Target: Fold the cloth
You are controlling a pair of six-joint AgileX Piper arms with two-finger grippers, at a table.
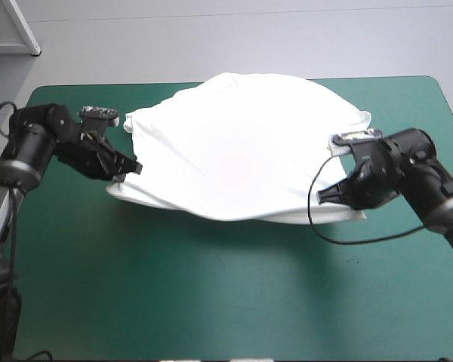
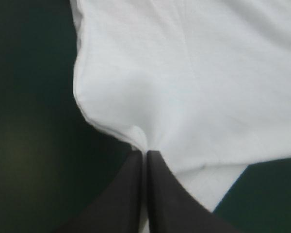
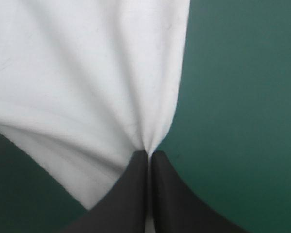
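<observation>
1. White T-shirt [image 1: 241, 151] billows over the far half of the teal-green cover [image 1: 211, 294], its near edge held up between the two grippers.
2. Left gripper [image 2: 145, 154]: jaws clenched on a pinch of the shirt's edge, with cloth fanning out ahead of them.
3. Right gripper [image 3: 149, 154]: jaws likewise clamped on a gathered edge, with teal-green cover showing beside them.

The T-shirt [image 1: 241, 151] is plain white (grey shadows in its folds), the cover [image 1: 211, 302] teal-green.

Soft matt cloth T-shirt [image 1: 241, 151] (finely creased); smooth matt teal-green cover [image 1: 211, 302]
</observation>
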